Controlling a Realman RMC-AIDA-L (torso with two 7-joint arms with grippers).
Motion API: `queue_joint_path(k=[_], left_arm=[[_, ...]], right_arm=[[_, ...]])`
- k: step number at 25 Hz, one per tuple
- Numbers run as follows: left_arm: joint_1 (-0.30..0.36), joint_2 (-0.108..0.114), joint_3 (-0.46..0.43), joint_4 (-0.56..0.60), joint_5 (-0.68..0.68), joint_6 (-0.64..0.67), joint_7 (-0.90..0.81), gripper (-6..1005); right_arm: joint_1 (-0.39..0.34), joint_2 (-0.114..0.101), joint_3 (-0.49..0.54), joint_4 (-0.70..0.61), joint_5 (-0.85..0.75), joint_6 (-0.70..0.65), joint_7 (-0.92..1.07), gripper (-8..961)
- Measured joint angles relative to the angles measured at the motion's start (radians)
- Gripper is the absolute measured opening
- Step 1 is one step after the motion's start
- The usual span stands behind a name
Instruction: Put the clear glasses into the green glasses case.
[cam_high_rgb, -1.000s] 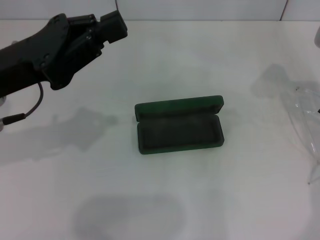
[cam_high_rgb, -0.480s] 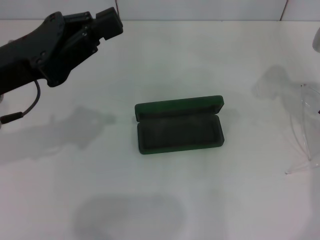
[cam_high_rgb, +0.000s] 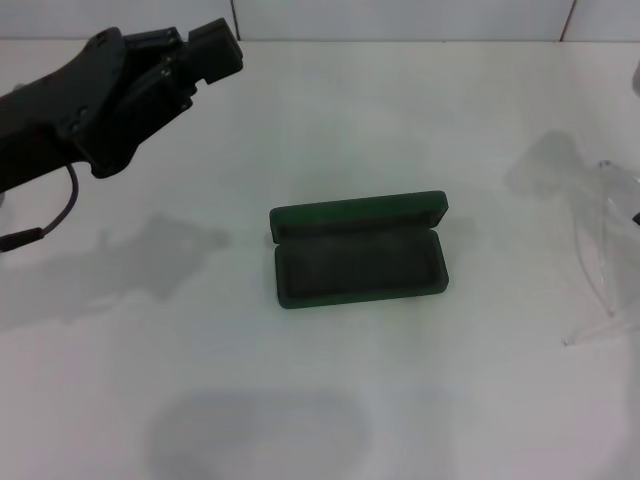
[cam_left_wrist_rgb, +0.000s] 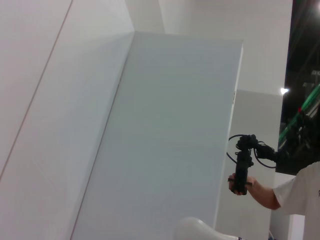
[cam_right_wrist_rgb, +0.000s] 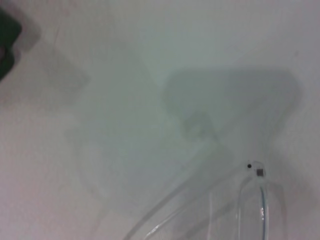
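Note:
The green glasses case (cam_high_rgb: 360, 265) lies open in the middle of the white table, its lid standing at the far side and its dark lining bare. At the right edge the clear glasses (cam_high_rgb: 597, 280) rest on the table, one thin arm pointing down and toward the case. My right gripper is almost wholly past that edge, holding them. The right wrist view shows a hinge and arm of the glasses (cam_right_wrist_rgb: 257, 171) over their shadow, with a dark corner of the case (cam_right_wrist_rgb: 6, 45) at the edge. My left gripper (cam_high_rgb: 215, 50) is raised at the far left, well away from the case.
The white table (cam_high_rgb: 330, 400) has no other objects on it. A back wall runs along the table's far edge. The left wrist view faces white walls and a distant person (cam_left_wrist_rgb: 280, 192) holding a device.
The glasses have turned: the free arm's tip shifted left toward the case. My left arm drew slightly back to the left. The case has not moved.

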Motion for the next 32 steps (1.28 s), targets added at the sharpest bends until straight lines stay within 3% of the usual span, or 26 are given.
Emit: queue_joint_path(k=[10,16,19,24,27,32], left_arm=[[-0.003,0.006,0.002,0.000,0.001,0.002,-0.016,48],[-0.006,0.013,0.009,0.005,0.002,0.005,-0.046,49],[-0.007,0.013,0.011,0.008,0.003,0.008,-0.052,49],[-0.010,0.015,0.013,0.009,0.015,0.026,-0.058,48],[-0.019,0.015,0.014,0.009,0.028,0.040,-0.069,49],[-0.038,0.016,0.023,0.009,0.040,0.056,-0.095,49]], right_arm=[[-0.142,-0.009,0.021,-0.290,0.169,-0.038,-0.030,120],[-0.219,-0.010,0.204,-0.388,0.517,-0.106,-0.211,119],[-0.243,-0.012,0.273,-0.347,0.675,-0.124,-0.327,119],[-0.268,-0.009,0.288,-0.181,0.943,-0.143,-0.528,119],[-0.263,-0.012,0.290,-0.055,1.097,-0.175,-0.615,119],[-0.229,-0.009,0.285,0.135,1.223,-0.232,-0.735,119]])
